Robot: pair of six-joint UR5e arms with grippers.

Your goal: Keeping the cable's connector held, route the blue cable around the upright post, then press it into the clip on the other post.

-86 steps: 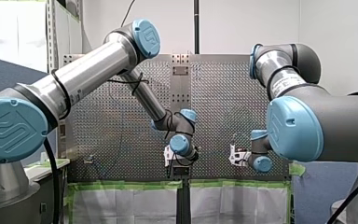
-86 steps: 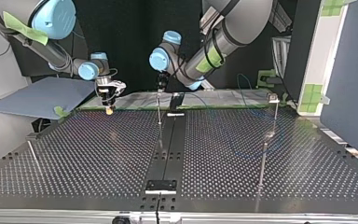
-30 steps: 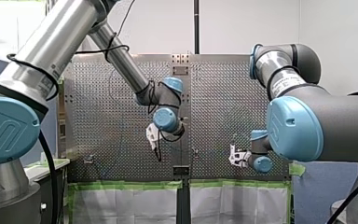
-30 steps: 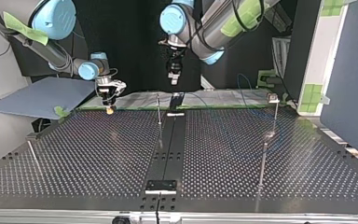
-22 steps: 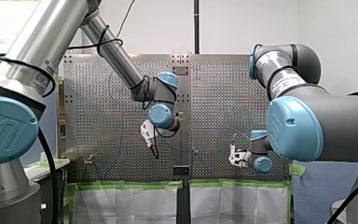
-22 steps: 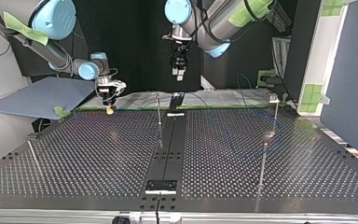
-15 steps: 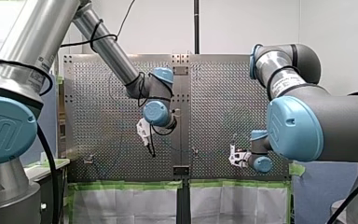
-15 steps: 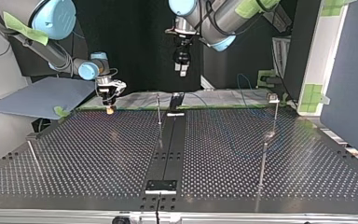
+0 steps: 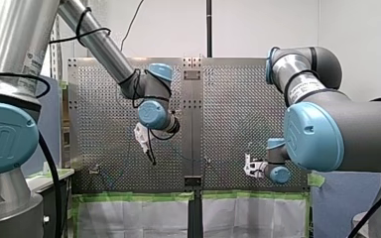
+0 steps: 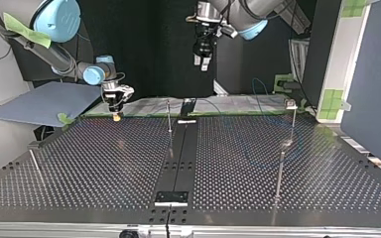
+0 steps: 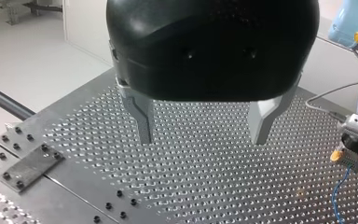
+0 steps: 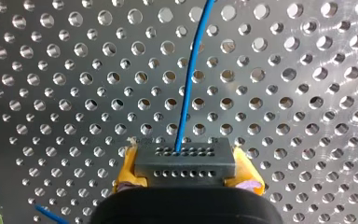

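Observation:
My right gripper (image 12: 185, 173) is shut on the grey connector (image 12: 185, 161), yellow pads at both of its sides. The blue cable (image 12: 189, 79) runs out of the connector over the perforated table. In the top view this gripper (image 10: 115, 113) hangs low at the table's far left edge. A thin upright post (image 10: 169, 117) stands mid-table at the back. A post topped by a clip (image 10: 291, 104) stands at the right. My left gripper (image 10: 202, 61) hangs high above the table, open and empty, its metal fingers (image 11: 142, 117) wide apart. The left wrist view shows the connector (image 11: 349, 156) off to one side.
A dark centre strip (image 10: 178, 158) with bolted plates runs across the table. Another thin post (image 10: 279, 171) stands near the front right and a short one (image 10: 34, 159) at the front left. A blue-grey board (image 10: 39, 101) lies beyond the far left corner.
My left arm has risen from the middle post and swung toward the top view's right, its gripper open throughout. My right arm and the connector have stayed still.

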